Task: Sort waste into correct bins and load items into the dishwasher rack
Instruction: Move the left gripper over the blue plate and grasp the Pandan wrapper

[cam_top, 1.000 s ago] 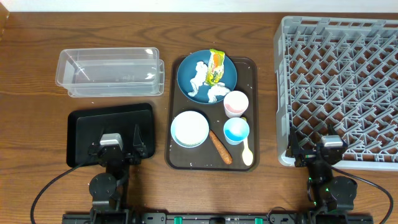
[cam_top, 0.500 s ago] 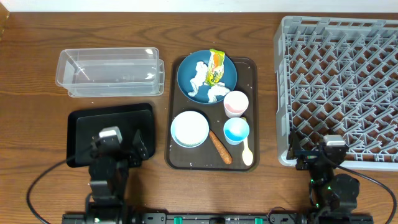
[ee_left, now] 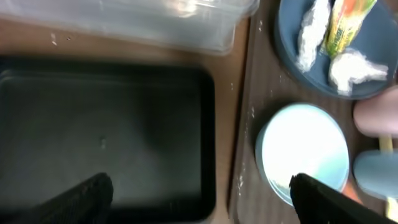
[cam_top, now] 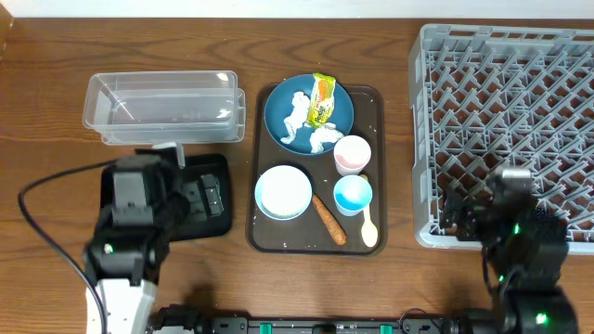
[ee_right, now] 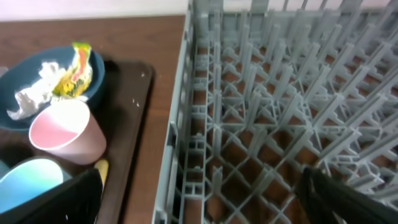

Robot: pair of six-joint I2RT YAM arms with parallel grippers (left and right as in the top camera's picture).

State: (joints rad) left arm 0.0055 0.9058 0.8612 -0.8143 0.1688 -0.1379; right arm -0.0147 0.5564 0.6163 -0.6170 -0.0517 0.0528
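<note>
The blue plate (cam_top: 283,119) on the brown serving tray holds the yellow-green wrapper (cam_top: 322,100) and white tissue (cam_top: 297,111). Below it are the white bowl (cam_top: 283,192), pink cup (cam_top: 353,154), light blue cup (cam_top: 353,195), orange stick (cam_top: 329,220) and yellow spoon (cam_top: 369,227). White rice specks (ee_left: 252,112) lie on the serving tray. My left gripper (cam_top: 202,197) is open and empty over the black tray (cam_top: 116,232), its fingers (ee_left: 202,199) spanning the tray's right edge. My right gripper (cam_top: 459,215) is open and empty at the grey rack's (cam_top: 506,130) front-left corner (ee_right: 199,199).
The clear tub (cam_top: 162,107) stands behind the black tray. The brown serving tray (cam_top: 375,111) lies between the bins and the rack. The left arm hides much of the black tray. In the right wrist view the pink cup (ee_right: 62,130) and spoon (ee_right: 101,168) lie left of the rack wall.
Both arms have turned their grippers. The left gripper now hangs over the black tray, the right one over the rack's front-left corner. No object has moved.
</note>
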